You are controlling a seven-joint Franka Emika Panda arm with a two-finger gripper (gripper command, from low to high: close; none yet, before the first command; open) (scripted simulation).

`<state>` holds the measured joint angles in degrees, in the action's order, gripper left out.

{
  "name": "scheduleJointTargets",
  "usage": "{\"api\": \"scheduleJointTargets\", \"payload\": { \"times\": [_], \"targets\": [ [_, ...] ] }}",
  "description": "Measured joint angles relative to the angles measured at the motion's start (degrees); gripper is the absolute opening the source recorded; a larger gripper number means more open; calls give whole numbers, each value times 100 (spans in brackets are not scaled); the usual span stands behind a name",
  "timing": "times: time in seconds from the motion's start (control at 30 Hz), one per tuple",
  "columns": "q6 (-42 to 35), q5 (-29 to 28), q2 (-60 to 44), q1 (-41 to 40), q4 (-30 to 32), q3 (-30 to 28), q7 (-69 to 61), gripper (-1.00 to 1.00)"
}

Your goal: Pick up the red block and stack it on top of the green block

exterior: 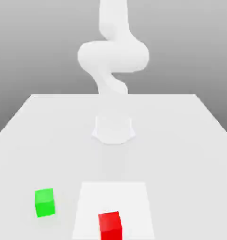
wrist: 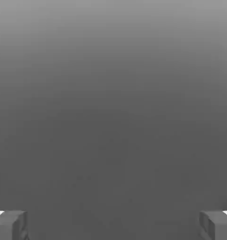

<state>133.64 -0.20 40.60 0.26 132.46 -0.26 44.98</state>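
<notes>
While your gripper [wrist: 113,226] stands with its two fingers wide apart and nothing between them in the hand view, the red block [exterior: 110,226] sits at the near edge of the exterior view, on the pale square patch [exterior: 113,197]. The green block [exterior: 45,202] rests on the white table [exterior: 171,140], toward the exterior view's left, well apart from the red. Neither is stacked; you are, I judge, at the approach stage.

Watch the red block's slight turn: if you descend without matching it, a finger may land on a top edge or shove the block askew. Closing off-center could tip it or let it slip during the lift. Later, carry it high enough; too low, and it may knock the green block. Release it off-center or too early, and your stack may topple.
</notes>
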Motion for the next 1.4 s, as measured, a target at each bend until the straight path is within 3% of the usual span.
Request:
{"api": "scheduleJointTargets", "payload": {
  "times": [0.83, 1.0, 1.03, 1.23, 1.4],
  "targets": [
    [1877, 89, -5229, 46, 681, -126, -1088, 0],
    [2662, 134, -6265, 3, 570, -77, -1156, 0],
    [2754, 139, -6377, -1, 553, -72, -1160, -100],
    [2798, 135, -6433, -6, 545, -66, -1157, -100],
    [2139, 95, -5651, 4, 669, -85, -1128, -100]
  ]
}}
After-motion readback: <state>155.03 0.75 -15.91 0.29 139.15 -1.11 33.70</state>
